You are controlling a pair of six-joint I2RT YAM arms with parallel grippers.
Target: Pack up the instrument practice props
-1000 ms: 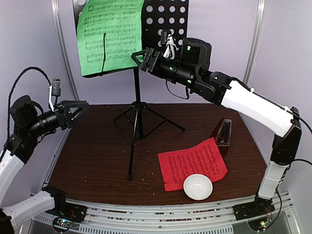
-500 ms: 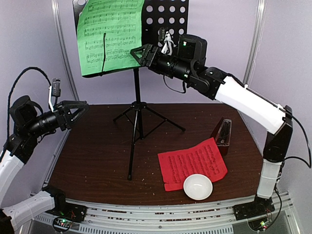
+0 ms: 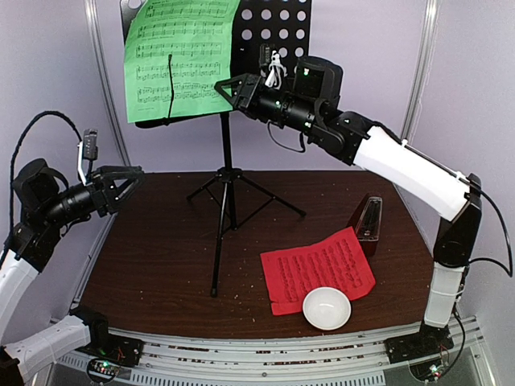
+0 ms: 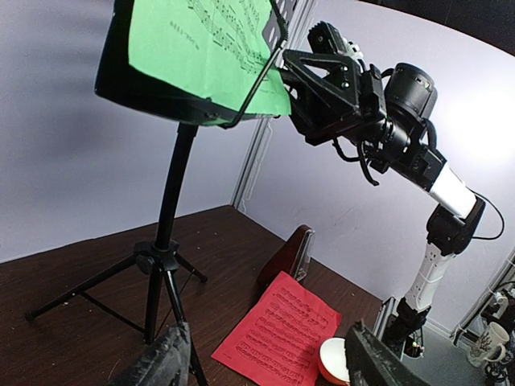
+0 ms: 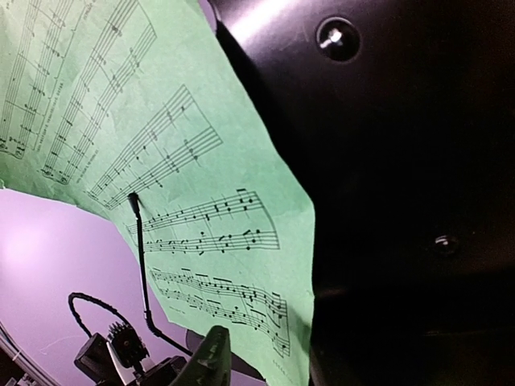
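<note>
The black perforated music stand [image 3: 273, 32] is upright on its tripod at the back of the table, with the green music sheet [image 3: 173, 56] on its desk. My right gripper [image 3: 229, 87] is raised at the sheet's lower right corner. In the right wrist view one finger [image 5: 211, 358] shows in front of the green sheet [image 5: 161, 145]; the other is lost against the dark stand. The red music sheet [image 3: 318, 269] lies flat at the front right, the red-brown metronome [image 3: 368, 223] behind it. My left gripper [image 3: 137, 173] hovers open and empty at the left.
A white bowl [image 3: 327, 308] rests on the red sheet's near edge. A thin wire page holder [image 3: 170, 84] crosses the green sheet. The stand's tripod legs [image 3: 233, 193] spread over the table's middle back. Light walls close in both sides.
My right gripper has pushed left to the green sheet's corner and its jaws have narrowed. The green sheet has shifted slightly left. The left arm has barely moved.
</note>
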